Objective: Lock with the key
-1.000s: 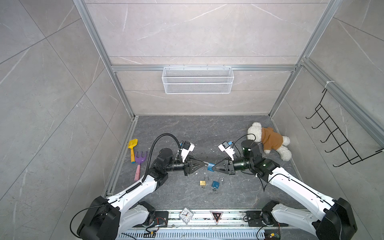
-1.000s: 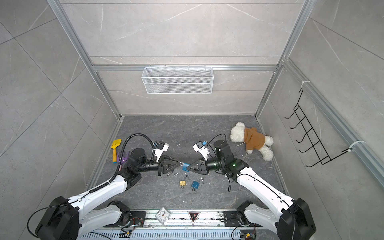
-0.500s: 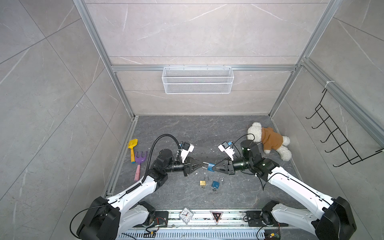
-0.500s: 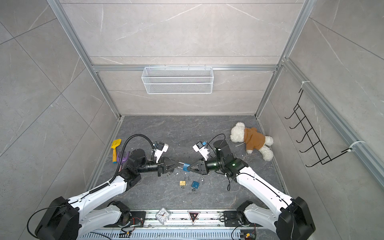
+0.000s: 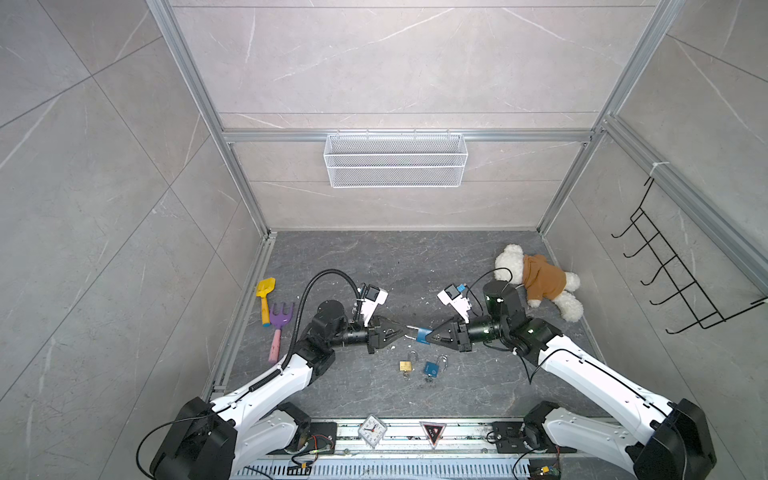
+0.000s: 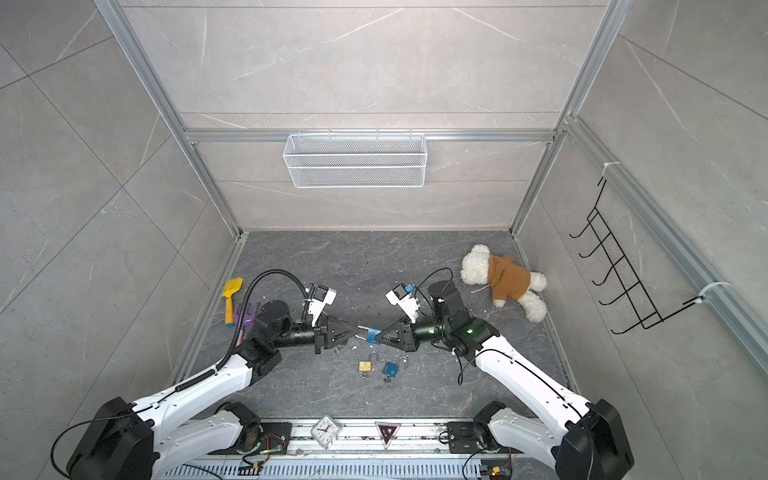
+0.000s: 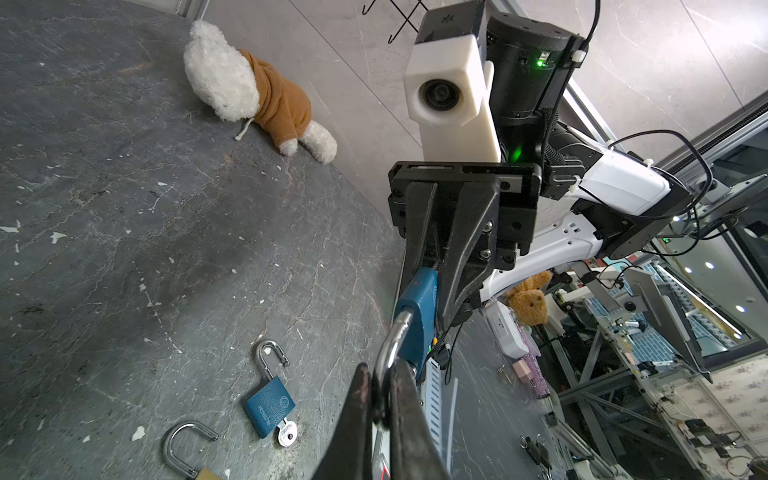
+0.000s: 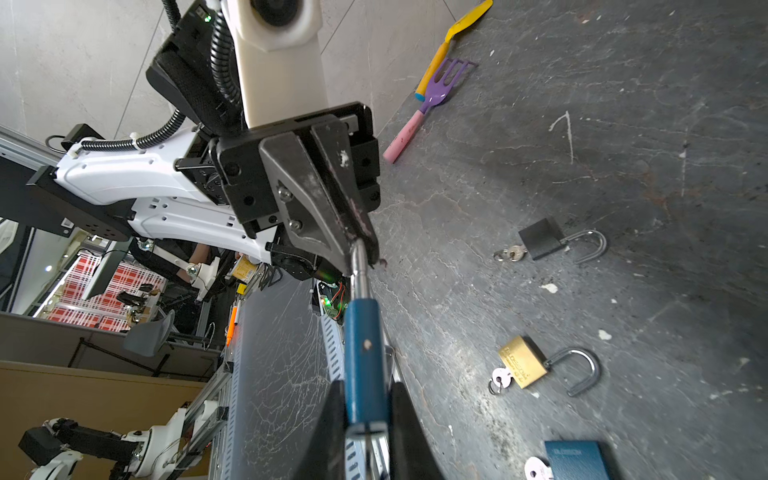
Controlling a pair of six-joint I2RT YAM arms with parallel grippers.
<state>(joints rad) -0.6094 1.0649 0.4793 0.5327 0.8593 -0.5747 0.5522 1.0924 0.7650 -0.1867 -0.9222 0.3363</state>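
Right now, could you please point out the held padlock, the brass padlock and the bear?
held padlock (image 8: 361, 357), in the right wrist view, on its blue body.
brass padlock (image 8: 521, 362), in the right wrist view, on its brass body.
bear (image 5: 542, 280), in a top view, on its brown hoodie.

"BLOSSOM" on brass padlock (image 8: 521, 362), floor blue padlock (image 8: 577, 459); warning triangle (image 5: 433, 433) on rail (image 5: 469, 436).

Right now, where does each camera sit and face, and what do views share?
Both top views: overhead, front, looking down at the floor; both arms show, left pincer and right pincer meeting on the held padlock.
Left wrist: on the left arm, facing the right pincer; own fingertips pinch the shackle.
Right wrist: on the right arm, facing the left pincer; own fingers clamp the blue body.
Shared: both wrist views show the brass padlock.
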